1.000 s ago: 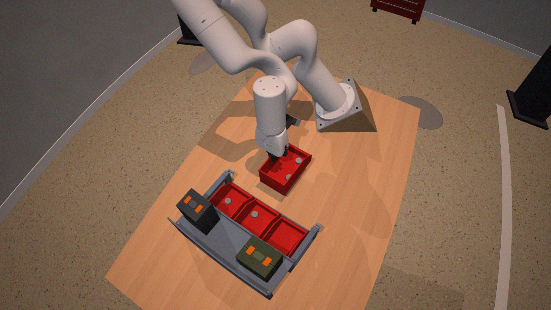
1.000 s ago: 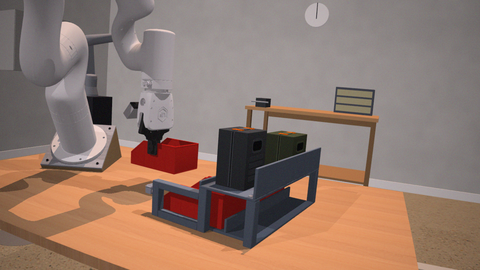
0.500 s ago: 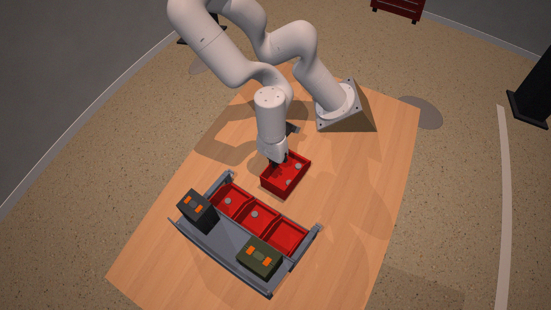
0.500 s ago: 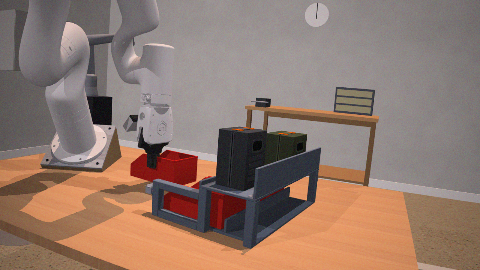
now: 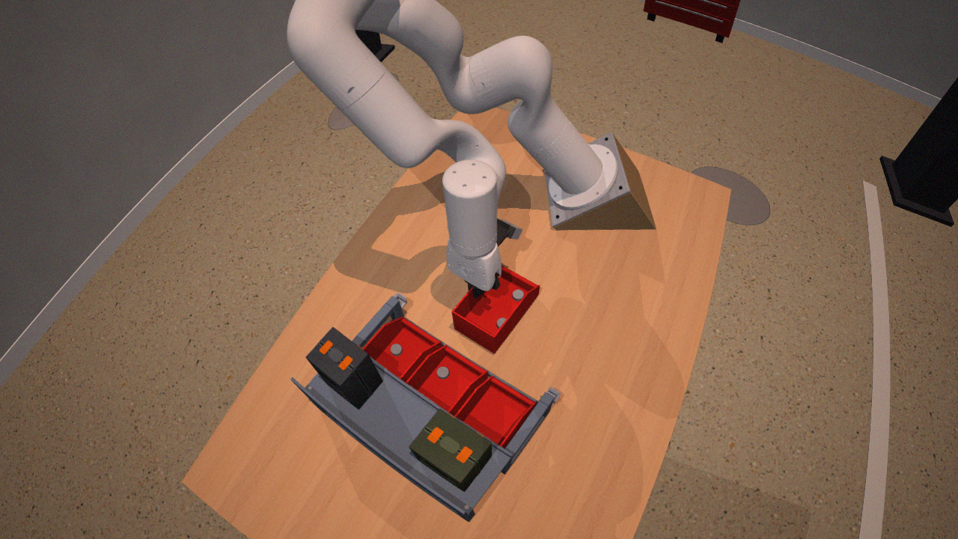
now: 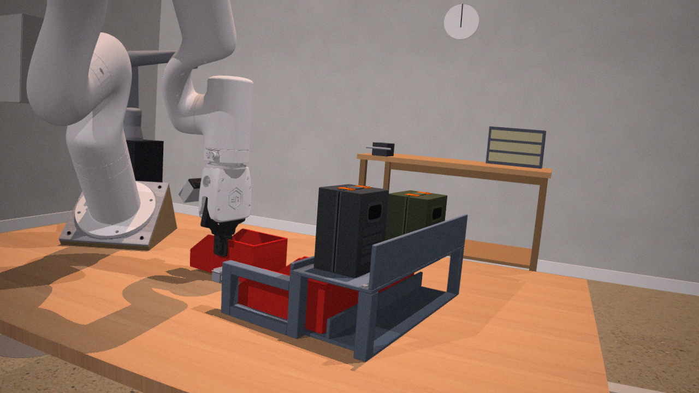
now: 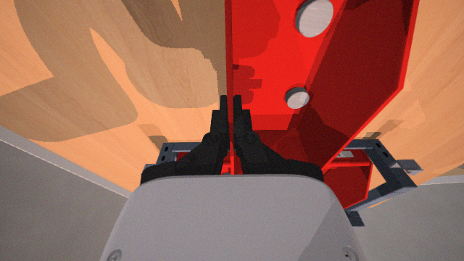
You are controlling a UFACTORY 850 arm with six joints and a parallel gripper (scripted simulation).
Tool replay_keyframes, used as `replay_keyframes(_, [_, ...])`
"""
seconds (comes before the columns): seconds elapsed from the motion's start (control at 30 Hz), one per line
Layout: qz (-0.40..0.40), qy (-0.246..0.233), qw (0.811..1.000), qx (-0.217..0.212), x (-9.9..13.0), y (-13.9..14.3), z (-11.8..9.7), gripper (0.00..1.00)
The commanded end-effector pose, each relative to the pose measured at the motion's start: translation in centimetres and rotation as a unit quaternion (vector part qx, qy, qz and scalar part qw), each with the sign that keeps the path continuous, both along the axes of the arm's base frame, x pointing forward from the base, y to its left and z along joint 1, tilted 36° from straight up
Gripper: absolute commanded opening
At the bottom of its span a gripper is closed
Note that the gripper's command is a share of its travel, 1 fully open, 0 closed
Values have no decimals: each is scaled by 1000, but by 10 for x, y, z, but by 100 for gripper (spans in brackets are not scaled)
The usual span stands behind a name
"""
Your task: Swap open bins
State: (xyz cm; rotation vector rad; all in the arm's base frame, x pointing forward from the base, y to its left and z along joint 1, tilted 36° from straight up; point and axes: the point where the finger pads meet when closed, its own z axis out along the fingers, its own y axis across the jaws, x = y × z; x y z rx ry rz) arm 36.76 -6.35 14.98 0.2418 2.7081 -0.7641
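The end effector (image 5: 483, 289) (image 6: 220, 250) (image 7: 230, 107) grips the parts bin (image 5: 477, 331) (image 6: 266, 255) (image 7: 268, 43) by a side wall. The empty bin (image 5: 497, 410) (image 7: 353, 183) occupies its shelf place; both transfers remain.

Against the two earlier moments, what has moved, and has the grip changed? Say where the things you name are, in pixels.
The gripper (image 5: 485, 286) (image 6: 220, 249) (image 7: 230, 107) has come down, lowering the red bin (image 5: 475, 330) (image 6: 266, 256) (image 7: 268, 47) with its parts inside. Its fingers stay clamped on the bin's side wall; nothing was newly gripped or let go. The shelf (image 5: 398, 409) (image 6: 295, 308) (image 7: 396, 186), its three bins (image 5: 448, 391) (image 6: 264, 298) (image 7: 348, 185) and both cases (image 5: 364, 388) (image 6: 326, 229) look unchanged.
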Motion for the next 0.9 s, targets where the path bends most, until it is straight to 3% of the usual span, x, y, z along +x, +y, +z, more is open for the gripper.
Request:
replay_keyframes(0.0, [0, -1, 1000, 0, 1, 0, -1, 0])
replay_keyframes(0.87, [0, -1, 1000, 0, 2, -4, -6, 0])
